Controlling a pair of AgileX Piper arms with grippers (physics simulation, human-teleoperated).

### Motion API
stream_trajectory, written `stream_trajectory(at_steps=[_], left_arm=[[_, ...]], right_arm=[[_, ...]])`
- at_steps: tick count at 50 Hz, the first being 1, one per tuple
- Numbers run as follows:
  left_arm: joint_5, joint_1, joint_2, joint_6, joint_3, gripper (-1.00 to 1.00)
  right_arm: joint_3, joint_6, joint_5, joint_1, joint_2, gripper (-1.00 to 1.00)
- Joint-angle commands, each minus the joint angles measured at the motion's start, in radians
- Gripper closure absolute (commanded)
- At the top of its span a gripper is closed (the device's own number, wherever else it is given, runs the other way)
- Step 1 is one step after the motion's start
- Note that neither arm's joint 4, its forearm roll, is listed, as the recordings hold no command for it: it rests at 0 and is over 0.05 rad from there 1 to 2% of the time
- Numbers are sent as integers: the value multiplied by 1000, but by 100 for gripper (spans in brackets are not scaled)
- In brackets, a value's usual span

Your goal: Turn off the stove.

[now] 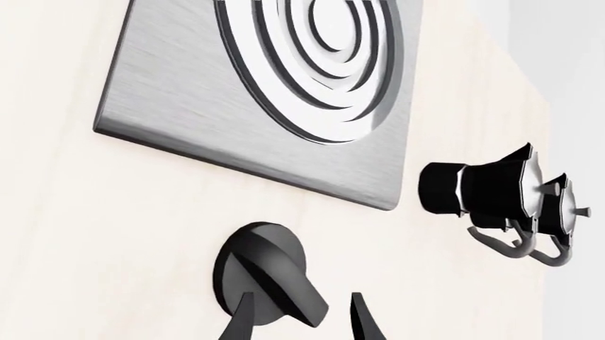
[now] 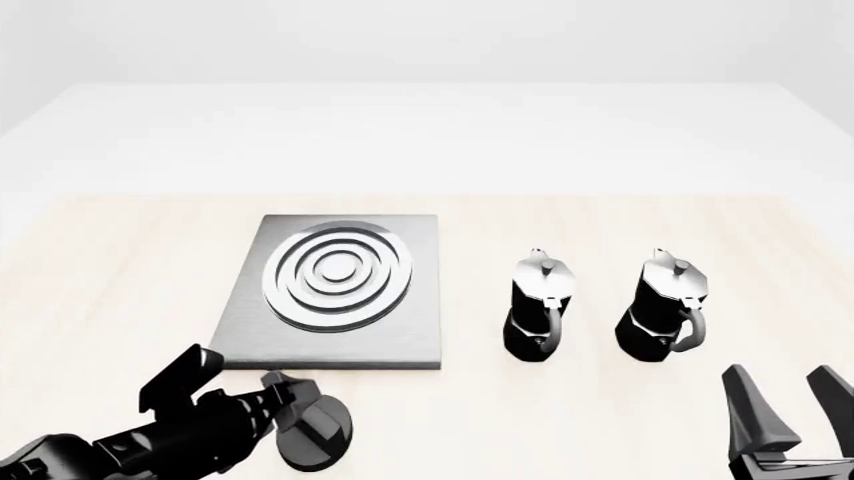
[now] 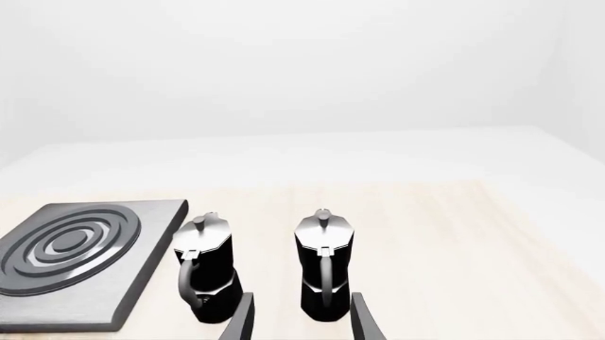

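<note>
The jaws of the left gripper (image 1: pixel 300 319) stand apart, and one finger crosses in front of the round base of the stove knob (image 1: pixel 265 273) while the other finger is off to the side of it; from the left wrist view I cannot tell if any finger touches the knob. In the front view the left gripper (image 2: pixel 287 400) is low at the near left part of the table, right at the black round knob (image 2: pixel 318 435). The jaws of the right gripper (image 2: pixel 790 415) are also apart and hold nothing; it hangs at the near right corner, well apart from the stove.

The stove plate (image 2: pixel 400 335) lies flat on the light wooden table (image 2: pixel 120 290), a little left of the middle, with concentric silver burner rings (image 2: pixel 338 275) on it. The knob sits on the table just beside the near edge of the plate, near the middle of that edge.

To the right of the plate two black-and-silver moka pots stand upright side by side: the left moka pot (image 2: pixel 539 305) and the right moka pot (image 2: pixel 662 305). They do not touch each other.
</note>
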Motion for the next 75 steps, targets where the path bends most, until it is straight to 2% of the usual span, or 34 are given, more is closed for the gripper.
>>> stream_trajectory(at_steps=[1, 13, 26, 44, 64, 75], left_arm=[[-91, 0, 78, -14, 26, -100], [-193, 2, 149, -39, 45, -100], [-209, 21, 177, -33, 11, -100], [-301, 5, 256, -60, 5, -100], [-352, -16, 313, -70, 1, -100], [-331, -19, 309, -61, -15, -100]], right_arm=[[1, 1, 13, 2, -12, -100], [2, -2, 13, 3, -13, -100], [3, -3, -2, 4, 2, -100], [3, 2, -23, 5, 26, -100], [3, 4, -16, 6, 19, -100], [3, 4, -19, 3, 23, -100]])
